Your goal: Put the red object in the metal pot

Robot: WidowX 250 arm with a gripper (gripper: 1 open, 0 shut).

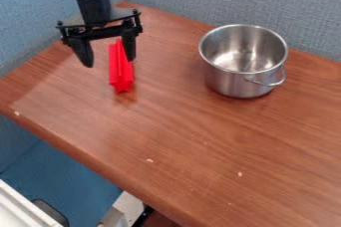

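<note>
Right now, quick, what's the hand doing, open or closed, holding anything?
Hand: open, fingers spread wide above the red object, holding nothing. The object lies on the table.

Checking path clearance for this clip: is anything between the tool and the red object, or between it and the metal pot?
Nothing visible. The open tool hangs directly over the red object; bare tabletop lies between it and the metal pot.

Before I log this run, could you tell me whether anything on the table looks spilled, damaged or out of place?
Nothing stands out. The red object lies flat on the wooden table, intact. The metal pot stands upright and empty to its right, apart from it. The gripper hangs over the red object with its jaws open.
</note>
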